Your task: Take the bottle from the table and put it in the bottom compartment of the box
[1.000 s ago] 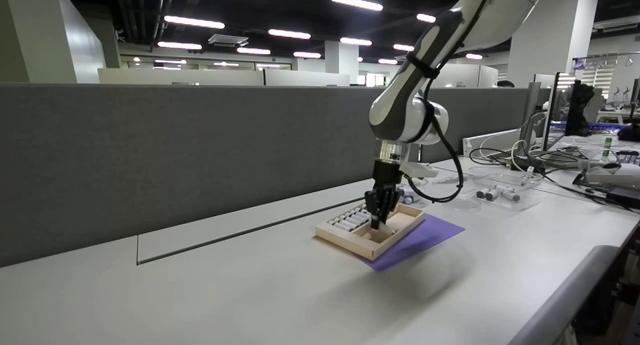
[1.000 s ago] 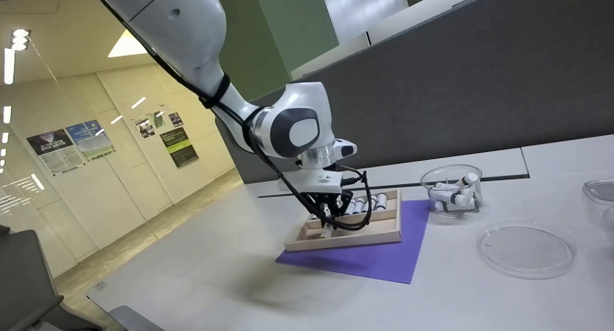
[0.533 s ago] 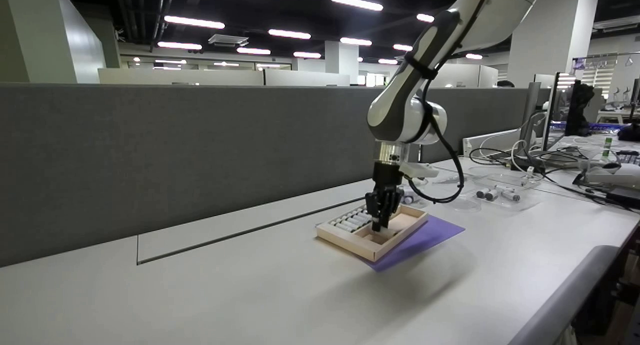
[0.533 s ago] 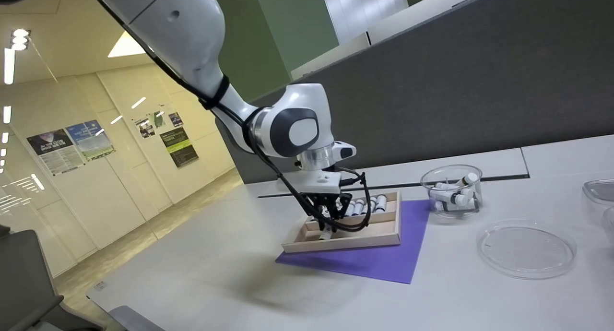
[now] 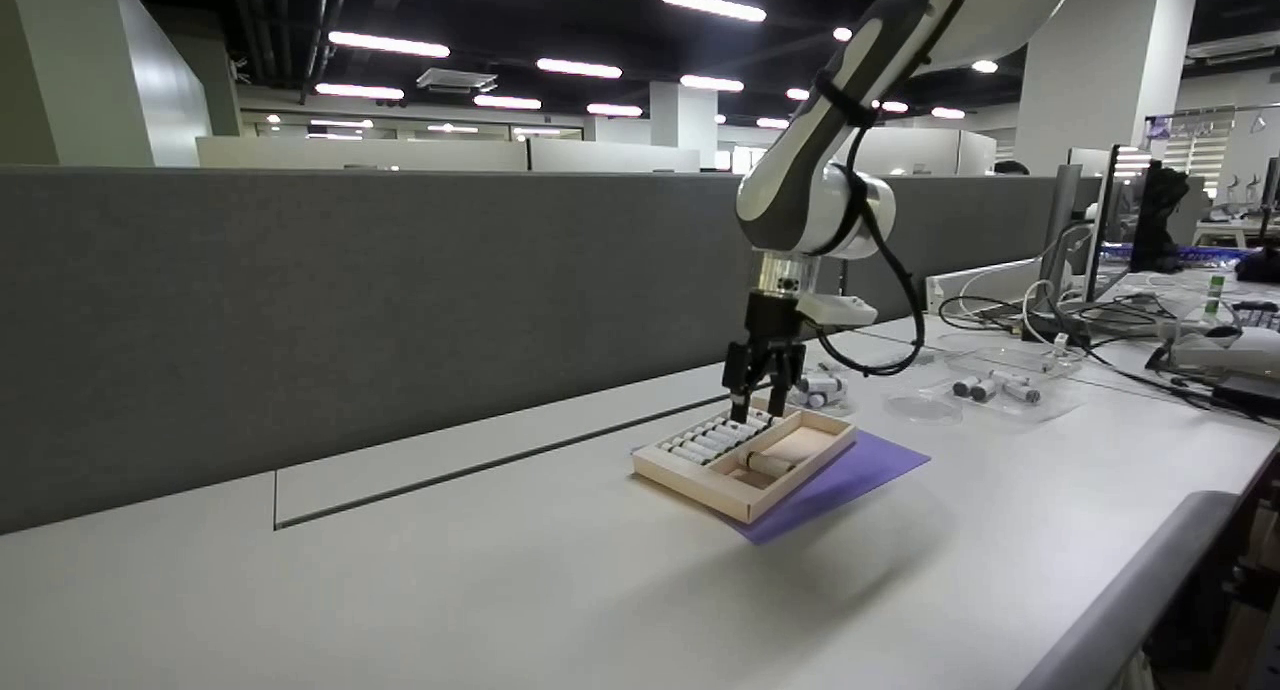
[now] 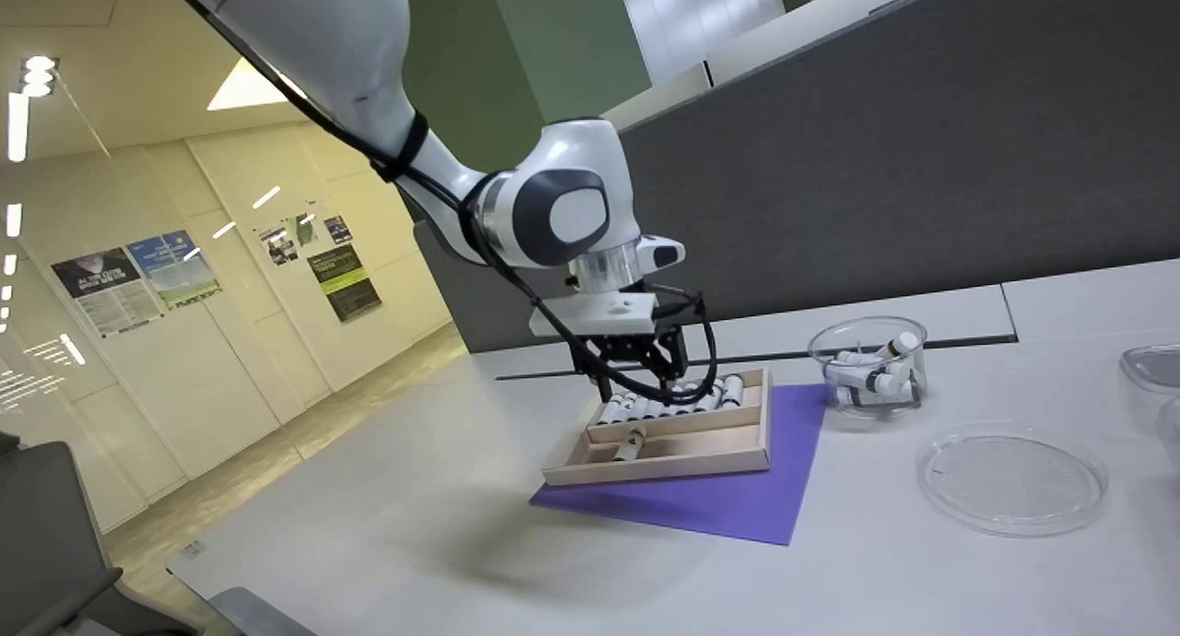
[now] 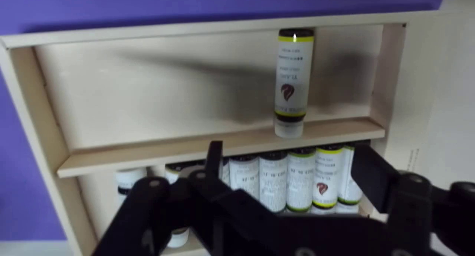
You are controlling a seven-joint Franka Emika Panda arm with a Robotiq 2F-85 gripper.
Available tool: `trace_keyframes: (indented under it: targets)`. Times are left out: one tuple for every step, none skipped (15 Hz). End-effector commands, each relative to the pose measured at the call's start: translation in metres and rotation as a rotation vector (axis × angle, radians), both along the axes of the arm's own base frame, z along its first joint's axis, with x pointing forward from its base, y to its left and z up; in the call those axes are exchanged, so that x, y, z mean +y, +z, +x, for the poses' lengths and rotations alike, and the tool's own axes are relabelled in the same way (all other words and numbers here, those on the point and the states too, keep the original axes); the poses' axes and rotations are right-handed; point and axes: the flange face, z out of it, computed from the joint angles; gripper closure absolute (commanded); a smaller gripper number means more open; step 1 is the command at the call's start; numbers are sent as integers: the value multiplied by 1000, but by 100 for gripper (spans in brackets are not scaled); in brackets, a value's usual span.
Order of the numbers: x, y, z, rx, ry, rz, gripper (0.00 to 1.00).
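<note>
A small dark bottle [image 7: 293,74] with a white label, yellow bands and a whitish cap lies in the wooden box [image 6: 682,466]. It is in the long compartment on the purple mat's side, and its cap end overlaps the dividing slat [image 7: 148,152] in the wrist view. Both exterior views show the same bottle [image 5: 768,464] inside the box. My gripper [image 5: 758,407] hangs above the box over the row of other bottles [image 7: 289,181], its fingers [image 7: 215,152] spread wide. Nothing is held between them. Bare white table [image 5: 400,590] surrounds the box.
A purple mat [image 6: 774,507] lies partly under the box. A clear jar of bottles [image 6: 871,369] and a clear dish [image 6: 1012,477] stand beside it in an exterior view. Behind runs a grey partition [image 5: 400,330]. Several loose vials [image 5: 995,385] lie further along.
The gripper has opened, let go of the bottle and risen off it. The bottle, tilted in the grip a second ago, now lies in the compartment. Earlier, the box shifted slightly.
</note>
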Motion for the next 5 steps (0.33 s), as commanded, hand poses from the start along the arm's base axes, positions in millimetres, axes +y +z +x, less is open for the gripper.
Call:
trace_keyframes:
  targets:
    - [-2,14,3,-13,-6,-6,6]
    - [-5,27,5,-22,-11,-11,0]
    - [-6,37,5,-27,-14,-15,0]
    - [-7,42,5,-29,-15,-17,0]
    - [-7,43,4,-29,-15,-18,0]
